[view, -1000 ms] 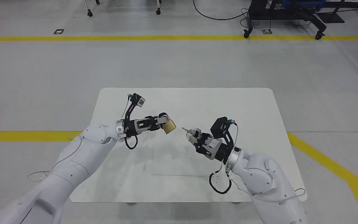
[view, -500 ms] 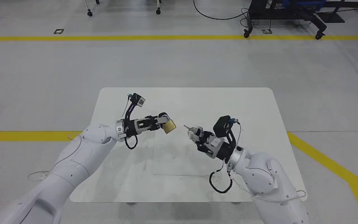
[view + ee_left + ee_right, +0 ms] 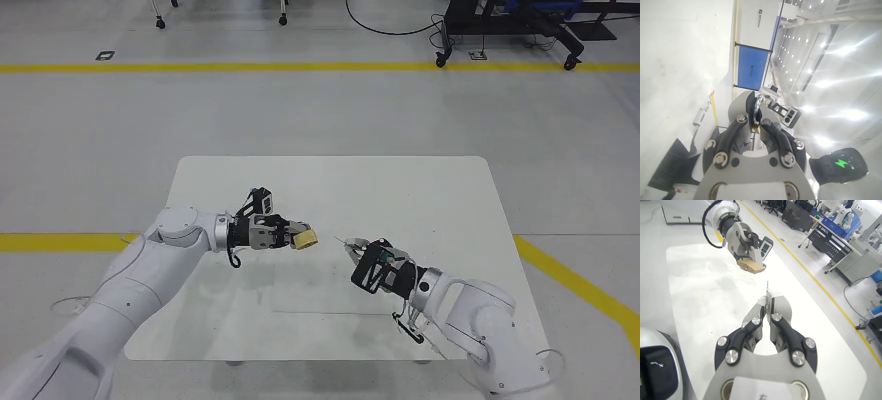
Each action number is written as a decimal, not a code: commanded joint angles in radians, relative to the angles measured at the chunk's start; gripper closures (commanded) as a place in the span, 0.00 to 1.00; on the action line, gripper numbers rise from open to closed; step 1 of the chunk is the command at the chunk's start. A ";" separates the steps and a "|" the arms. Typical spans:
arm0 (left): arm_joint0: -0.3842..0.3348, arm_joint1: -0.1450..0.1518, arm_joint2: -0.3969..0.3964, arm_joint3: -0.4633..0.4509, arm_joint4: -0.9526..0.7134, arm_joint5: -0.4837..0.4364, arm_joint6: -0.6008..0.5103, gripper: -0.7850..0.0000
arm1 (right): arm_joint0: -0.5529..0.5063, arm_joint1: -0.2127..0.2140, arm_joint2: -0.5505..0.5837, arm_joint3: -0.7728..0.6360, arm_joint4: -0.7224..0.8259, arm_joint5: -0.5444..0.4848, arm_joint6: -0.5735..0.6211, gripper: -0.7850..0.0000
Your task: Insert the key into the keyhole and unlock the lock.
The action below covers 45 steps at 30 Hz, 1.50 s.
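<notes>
L gripper (image 3: 287, 235) clenched on lock (image 3: 303, 238), held above table (image 3: 430, 190), mid-left. R gripper (image 3: 357, 252) clenched on key (image 3: 347, 242); blade points at lock, gap between, no contact. R wrist view: keyhole (image 3: 746, 266) in brass end face, turned toward key. L wrist view: shackle (image 3: 757, 102) pinched betw. fingers (image 3: 738, 110)

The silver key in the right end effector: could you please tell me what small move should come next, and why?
Probably ease the right end effector forward, steering the thin silver metal key toward the keyhole in the brass padlock. A gap separates the two, and the key tip seems aimed slightly beside the keyhole; the left end effector holds the padlock.
</notes>
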 commanded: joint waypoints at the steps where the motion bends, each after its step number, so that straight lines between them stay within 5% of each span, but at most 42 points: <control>1: -0.010 -0.013 0.014 0.016 0.014 0.051 0.003 1.00 | 0.004 0.001 -0.030 0.001 -0.097 0.008 -0.016 1.00; 19: -0.073 -0.116 0.045 0.144 0.078 0.067 0.035 1.00 | -0.008 0.008 -0.144 -0.051 -0.465 0.061 -0.007 1.00; 45: -0.078 -0.168 0.004 0.213 0.154 0.073 -0.033 1.00 | -0.003 -0.005 -0.259 -0.090 -0.740 0.077 0.099 1.00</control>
